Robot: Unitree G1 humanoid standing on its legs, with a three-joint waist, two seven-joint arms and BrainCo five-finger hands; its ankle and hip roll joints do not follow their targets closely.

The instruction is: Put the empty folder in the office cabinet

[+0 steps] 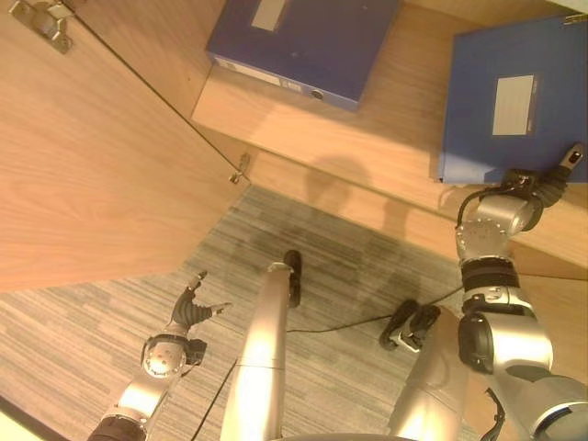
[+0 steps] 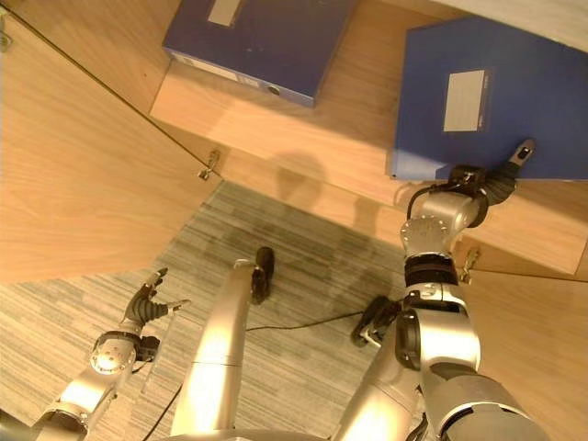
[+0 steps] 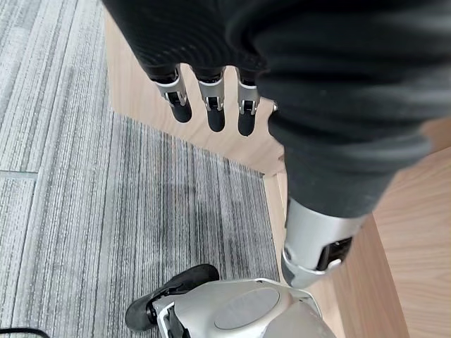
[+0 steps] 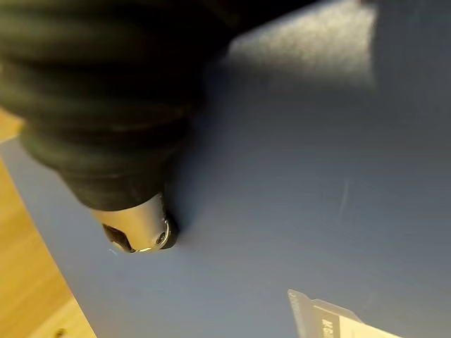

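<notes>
Two silver-grey arms, smooth tubular forearms, rounded joint housings with black bands at right elbow. Left hand: silver fingers, dark tips, dark ribbed cover over back and wrist. Right hand: same dark ribbed cover, silver thumb with dark tip, round screw-like fitting near end.

Left hand hangs low with fingers loosely spread; right hand reaches forward, arm extended.
</notes>
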